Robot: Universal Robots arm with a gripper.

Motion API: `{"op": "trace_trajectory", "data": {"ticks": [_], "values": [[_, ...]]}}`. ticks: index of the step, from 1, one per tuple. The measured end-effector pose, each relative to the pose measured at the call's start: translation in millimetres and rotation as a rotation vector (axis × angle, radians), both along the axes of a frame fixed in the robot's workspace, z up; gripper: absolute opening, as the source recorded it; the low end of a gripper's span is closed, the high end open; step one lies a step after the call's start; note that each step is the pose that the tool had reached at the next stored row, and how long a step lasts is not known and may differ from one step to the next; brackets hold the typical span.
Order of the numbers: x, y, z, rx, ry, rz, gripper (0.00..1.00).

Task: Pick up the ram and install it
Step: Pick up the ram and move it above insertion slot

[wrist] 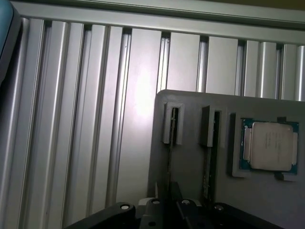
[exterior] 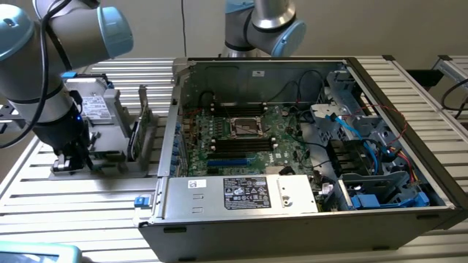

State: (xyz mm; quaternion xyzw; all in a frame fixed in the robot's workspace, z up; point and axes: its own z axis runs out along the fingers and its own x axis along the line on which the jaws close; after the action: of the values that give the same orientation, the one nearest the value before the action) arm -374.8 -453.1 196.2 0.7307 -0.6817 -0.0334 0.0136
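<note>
Slatted aluminium tabletop runs under everything here, and the biggest thing on it is the open computer case, lying well apart from the hand on the exterior view's right. The arm reaches down at the exterior view's left, with the hand low over a grey parts holder. Inside the case, far from the hand, the green motherboard faces up, its dark memory slots lying just beside the square processor socket. A silver power supply with a printed label sits along the case's near edge. At the holder, a larger green card stands upright, near the hand on its case side. From the wrist camera, the hand sits right above one of two narrow slots in the holder. The ram stands on edge in that slot, a thin dark line running straight in under the hand. The neighbouring slot is just beside it and shows a greenish edge low down. Beyond that slot, further from the hand, the square silver processor lies flat in its own recess. Is the hand spread or pinching the ram? Cannot tell from here.
</note>
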Motion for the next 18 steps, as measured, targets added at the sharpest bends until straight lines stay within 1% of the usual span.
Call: {"op": "trace_trajectory", "data": {"ticks": [6, 7, 9, 18], "values": [[-0.4, 0.0, 0.0, 0.0000, 0.0000, 0.000, 0.14], [-0.6, 0.1, 1.4, 0.0007, -0.0013, 0.000, 0.14], [-1.5, -0.1, 10.9, -0.0001, 0.0000, 0.000, 0.14], [-3.1, -0.1, 51.6, 0.0001, -0.0001, -0.004, 0.14]]}}
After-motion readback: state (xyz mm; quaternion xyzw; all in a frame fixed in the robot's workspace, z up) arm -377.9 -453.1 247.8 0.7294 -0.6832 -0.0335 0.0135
